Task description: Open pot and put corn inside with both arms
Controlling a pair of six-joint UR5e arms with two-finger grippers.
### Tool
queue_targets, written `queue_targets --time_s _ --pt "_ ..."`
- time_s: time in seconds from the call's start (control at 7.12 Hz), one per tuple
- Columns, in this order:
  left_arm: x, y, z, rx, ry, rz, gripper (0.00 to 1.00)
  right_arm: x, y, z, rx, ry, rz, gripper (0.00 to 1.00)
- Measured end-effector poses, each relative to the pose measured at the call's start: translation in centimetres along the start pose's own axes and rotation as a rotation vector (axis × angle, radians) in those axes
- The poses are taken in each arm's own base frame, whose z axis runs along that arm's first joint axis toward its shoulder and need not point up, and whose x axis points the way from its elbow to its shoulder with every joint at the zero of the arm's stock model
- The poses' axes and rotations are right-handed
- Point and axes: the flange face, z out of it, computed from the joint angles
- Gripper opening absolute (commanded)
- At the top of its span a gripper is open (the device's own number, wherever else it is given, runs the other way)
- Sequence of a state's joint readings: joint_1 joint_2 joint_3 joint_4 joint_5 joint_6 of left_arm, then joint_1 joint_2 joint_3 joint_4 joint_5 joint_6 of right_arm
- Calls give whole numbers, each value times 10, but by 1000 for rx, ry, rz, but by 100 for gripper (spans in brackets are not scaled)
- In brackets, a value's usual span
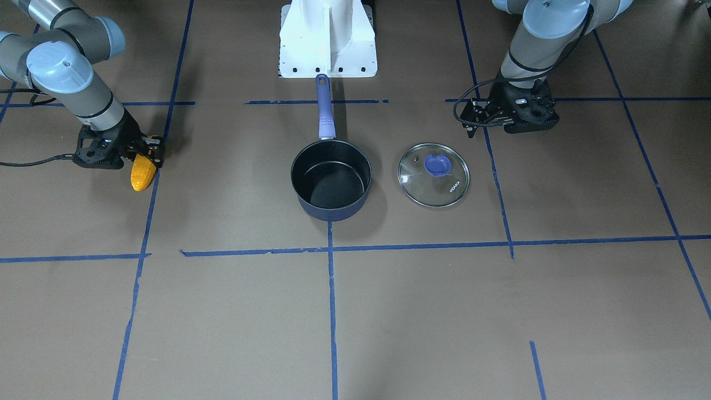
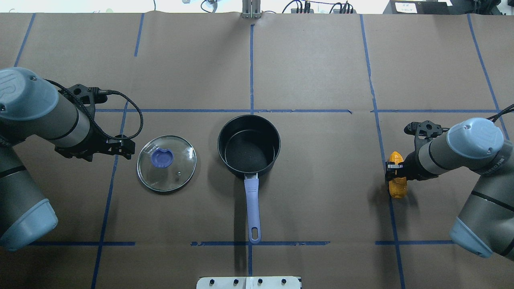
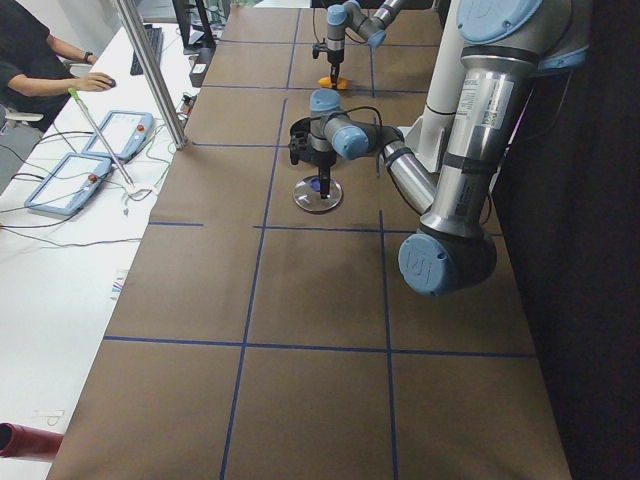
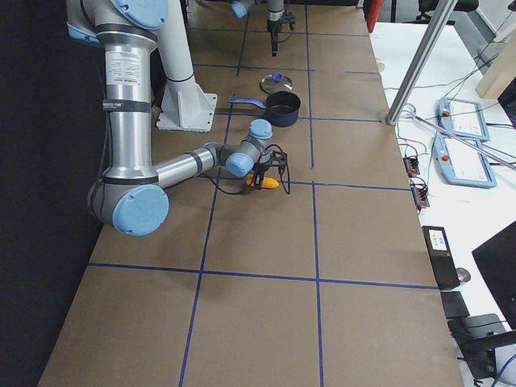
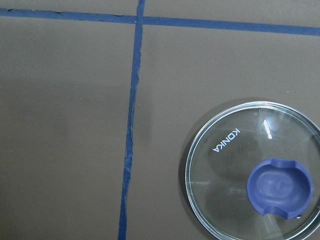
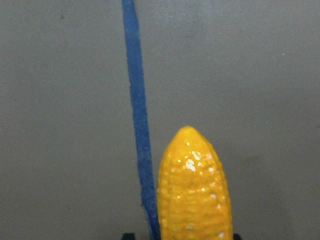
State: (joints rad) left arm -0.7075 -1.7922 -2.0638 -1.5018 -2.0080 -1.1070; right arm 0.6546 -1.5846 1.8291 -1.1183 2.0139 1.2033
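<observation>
The pot point(image 2: 249, 146) stands open in the middle of the table, its black inside empty and its purple-blue handle point(image 2: 252, 208) pointing toward the robot's base. It also shows in the front-facing view point(image 1: 331, 179). The corn point(image 2: 396, 181) lies at the table's right on a blue tape line. My right gripper point(image 2: 394, 167) is closing around the middle of the corn point(image 1: 142, 173), low at the table. The corn's tip shows in the lower part of the right wrist view point(image 6: 194, 190). My left gripper point(image 2: 129, 147) is open and empty, just left of the glass lid point(image 2: 166, 163).
The glass lid point(image 1: 434, 174) with its purple-blue knob lies flat on the table between the pot and my left gripper; it also shows in the left wrist view point(image 5: 235, 150). The white base pedestal point(image 1: 328, 39) stands behind the pot's handle. Blue tape lines cross the brown table.
</observation>
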Motion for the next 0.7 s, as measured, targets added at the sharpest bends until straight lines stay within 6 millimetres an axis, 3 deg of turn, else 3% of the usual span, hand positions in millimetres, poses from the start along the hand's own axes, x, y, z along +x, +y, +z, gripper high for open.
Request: queue_targets --time_s 0.14,0.28,0.42,0.7 --pt "-1 -1 -3 4 3 -1 100 -9 3 -14 10 -25 -12 0" --pt "-2 -2 -7 10 7 -4 100 -30 8 -38 23 -70 -28 0" --pt "-5 -5 -11 18 9 -9 100 -75 9 -67 36 -127 -20 1" --pt "-20 -4 -18 26 6 -24 100 -211 5 -111 27 -200 67 2"
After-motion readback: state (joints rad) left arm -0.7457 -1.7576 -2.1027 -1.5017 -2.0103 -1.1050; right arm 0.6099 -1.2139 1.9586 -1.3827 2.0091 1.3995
